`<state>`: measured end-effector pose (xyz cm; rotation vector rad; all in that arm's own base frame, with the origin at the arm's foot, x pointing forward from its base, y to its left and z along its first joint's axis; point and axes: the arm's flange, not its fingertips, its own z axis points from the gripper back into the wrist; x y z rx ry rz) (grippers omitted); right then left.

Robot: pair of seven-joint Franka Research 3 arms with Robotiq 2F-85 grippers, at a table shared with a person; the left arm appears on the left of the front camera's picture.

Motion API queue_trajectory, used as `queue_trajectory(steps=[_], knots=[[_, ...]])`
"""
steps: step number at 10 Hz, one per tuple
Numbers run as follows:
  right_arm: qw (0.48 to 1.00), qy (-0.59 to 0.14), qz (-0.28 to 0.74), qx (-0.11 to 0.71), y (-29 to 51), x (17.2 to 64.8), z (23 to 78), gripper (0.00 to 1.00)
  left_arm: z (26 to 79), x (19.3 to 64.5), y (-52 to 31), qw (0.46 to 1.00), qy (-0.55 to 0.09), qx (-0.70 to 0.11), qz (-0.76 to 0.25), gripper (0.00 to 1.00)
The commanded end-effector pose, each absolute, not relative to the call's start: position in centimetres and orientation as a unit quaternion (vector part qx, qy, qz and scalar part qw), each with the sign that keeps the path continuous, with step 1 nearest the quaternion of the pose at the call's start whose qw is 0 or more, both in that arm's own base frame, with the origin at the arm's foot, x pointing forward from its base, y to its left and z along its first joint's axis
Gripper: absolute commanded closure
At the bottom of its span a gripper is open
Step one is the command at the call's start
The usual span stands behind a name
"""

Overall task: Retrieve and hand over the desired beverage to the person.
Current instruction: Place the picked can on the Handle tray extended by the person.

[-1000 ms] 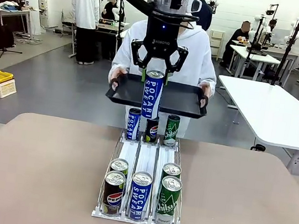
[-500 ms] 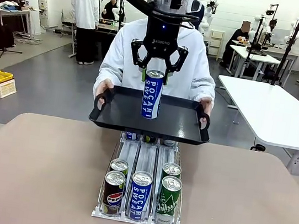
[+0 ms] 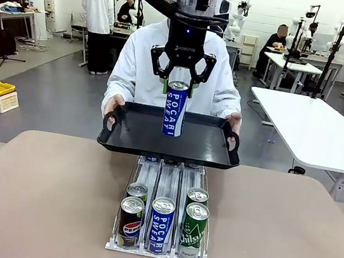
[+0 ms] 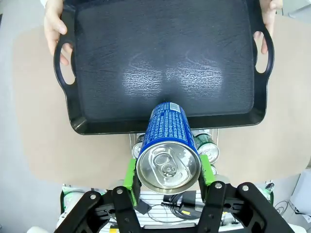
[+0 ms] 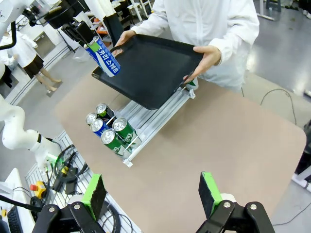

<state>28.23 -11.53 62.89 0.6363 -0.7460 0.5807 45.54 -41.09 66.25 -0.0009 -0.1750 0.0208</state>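
The tall blue-and-white aluminium Pocari Sweat can [image 3: 174, 111] hangs upright in the air, clamped just under its top rim by the green pads of the robot's left hand [image 3: 177, 90], one pad on each side of the wall. Its foot sits over the floor of a black textured plastic tray with loop handles [image 3: 134, 133]; whether it touches that floor I cannot tell. Sealed and presumably full, the can should feel fairly heavy for its size and stiff, but the thin, smooth wall could slip or dent under a hard squeeze. The band near the rim, where the metal is firmest, looks like the right place to hold it. The tray is held level by the person in a white hooded jacket [image 3: 139, 66] at the far side, fingers through both handles. It hovers above the far end of a white three-lane can rack [image 3: 159, 180]. At the rack's near end stand a black Pepsi can [image 3: 130, 221], another Pocari can [image 3: 161, 225] and a green can [image 3: 194, 231], with two more cans just behind the outer ones. The rack rests on the beige counter [image 3: 40, 200]. The right hand [image 5: 152, 194] hangs well apart above the counter, jaws wide and empty.
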Motion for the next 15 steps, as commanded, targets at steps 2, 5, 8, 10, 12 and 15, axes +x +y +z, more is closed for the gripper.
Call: queue_trajectory(steps=[2,5,8,10,12,15], knots=[[0.832,-0.361,0.281,0.315,-11.5,28.4,62.9,0.0,66.7,45.0,-40.8,0.996,-0.091,0.0,0.01,0.46],[0.832,-0.361,0.281,0.315,-11.5,28.4,62.9,0.0,66.7,45.0,-40.8,0.996,-0.091,0.0,0.01,0.46],[0.832,-0.361,0.281,0.315,-11.5,28.4,62.9,0.0,66.7,45.0,-40.8,0.996,-0.091,0.0,0.01,0.46],[0.832,-0.361,0.281,0.315,-11.5,28.4,62.9,0.0,66.0,46.2,-41.5,0.996,-0.084,0.002,-0.002,0.42],[0.832,-0.361,0.281,0.315,-11.5,28.4,62.9,0.0,65.7,48.3,-42.2,0.996,-0.084,0.016,-0.013,0.42],[0.832,-0.361,0.281,0.315,-11.5,28.4,62.9,0.0,64.9,50.8,-43.6,0.995,-0.093,0.029,0.0,0.42]])
